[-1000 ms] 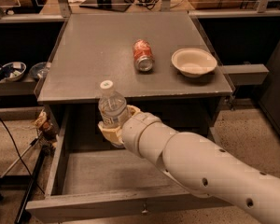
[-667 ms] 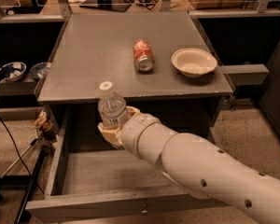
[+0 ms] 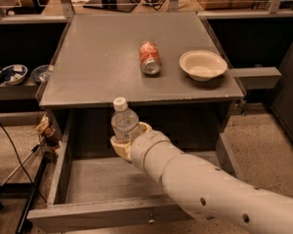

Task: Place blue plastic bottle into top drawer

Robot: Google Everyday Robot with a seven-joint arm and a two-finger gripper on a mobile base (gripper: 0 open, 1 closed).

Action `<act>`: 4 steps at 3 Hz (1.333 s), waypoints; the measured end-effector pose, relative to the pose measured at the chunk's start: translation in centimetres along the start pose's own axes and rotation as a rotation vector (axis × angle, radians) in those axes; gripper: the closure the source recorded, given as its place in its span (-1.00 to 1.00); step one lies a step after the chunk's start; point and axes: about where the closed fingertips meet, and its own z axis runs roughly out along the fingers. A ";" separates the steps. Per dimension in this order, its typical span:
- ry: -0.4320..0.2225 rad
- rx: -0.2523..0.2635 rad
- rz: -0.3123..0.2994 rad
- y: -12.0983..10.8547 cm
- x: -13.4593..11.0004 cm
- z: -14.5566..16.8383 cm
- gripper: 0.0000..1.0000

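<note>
One thing is in my grip: the blue plastic bottle [image 3: 124,123], upright at the centre of the frame, its white cap [image 3: 120,103] just below the front edge of the cabinet top [image 3: 97,62]. My gripper [image 3: 129,139] is closed around its lower half, a finger [image 3: 116,146] showing pale on the left of it and the other wrapping the right side, so only the shoulder, neck and cap stand clear of me. The bottle hangs over the rear part of the top drawer [image 3: 61,160], which is pulled out toward the bottom of the frame; it does not touch the drawer floor as far as I can see. The small knob [image 3: 150,221] sits at the middle of the drawer's front wall. My arm [image 3: 210,189] reaches in from the lower right and crosses over the drawer's right half, hiding that part of it. Up on the cabinet top, well apart from the bottle, a red soda can [image 3: 150,58] lies on its side, and a pale bowl [image 3: 203,65] sits just right of it, near the right edge. At the left edge of the frame, two dishes [image 3: 12,73] rest on a low shelf [image 3: 14,89] beside the cabinet.
</note>
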 end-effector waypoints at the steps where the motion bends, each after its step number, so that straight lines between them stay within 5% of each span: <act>1: 0.000 0.000 0.000 0.0 0.0 0.0 1.00; 3: -0.013 0.103 0.029 0.5 0.9 1.4 1.00; 4: -0.024 0.181 0.063 -1.4 0.9 2.3 1.00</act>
